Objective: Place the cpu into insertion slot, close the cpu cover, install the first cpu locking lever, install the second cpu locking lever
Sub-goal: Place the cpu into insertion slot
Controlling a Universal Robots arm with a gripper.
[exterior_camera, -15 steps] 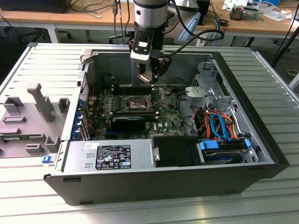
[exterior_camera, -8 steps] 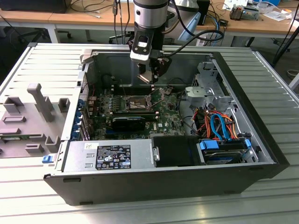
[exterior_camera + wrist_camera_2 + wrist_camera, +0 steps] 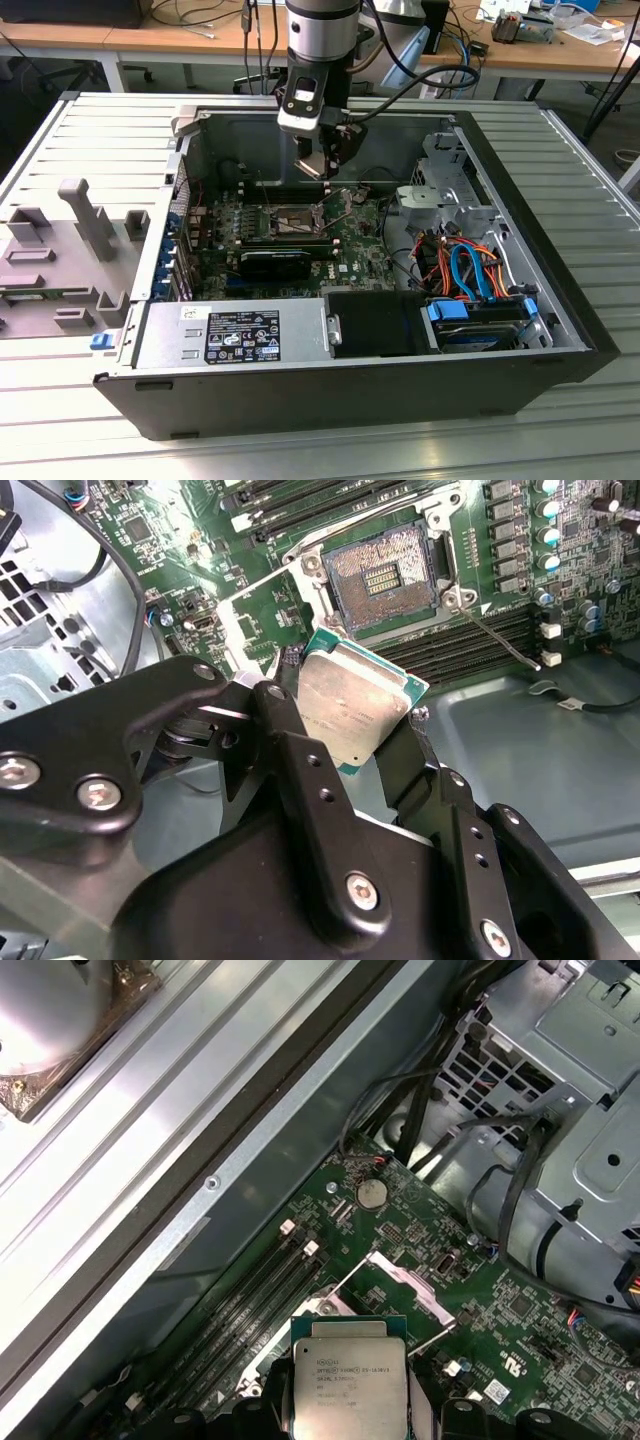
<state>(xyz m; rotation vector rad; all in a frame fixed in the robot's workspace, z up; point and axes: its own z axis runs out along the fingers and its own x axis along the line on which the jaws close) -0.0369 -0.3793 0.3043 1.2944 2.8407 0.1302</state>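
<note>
No step of the task is finished yet, as far as the views show; the cpu [image 3: 355, 705] is not seated but pinched by its edges between the fingers of the gripper [image 3: 350, 718], above the motherboard [image 3: 350, 245] and just beside the insertion slot [image 3: 385, 580]; the slot lies bare near the middle of the board, its dark centre uncovered; the cpu cover [image 3: 255, 588] stands swung up at the slot's edge; one thin locking lever [image 3: 500, 635] juts free beside it; placing, closing and both levers seem left to do. In the exterior view the arm descends over the far wall of the computer case [image 3: 400, 385]; its gripper [image 3: 322, 160] points down into the case.
</note>
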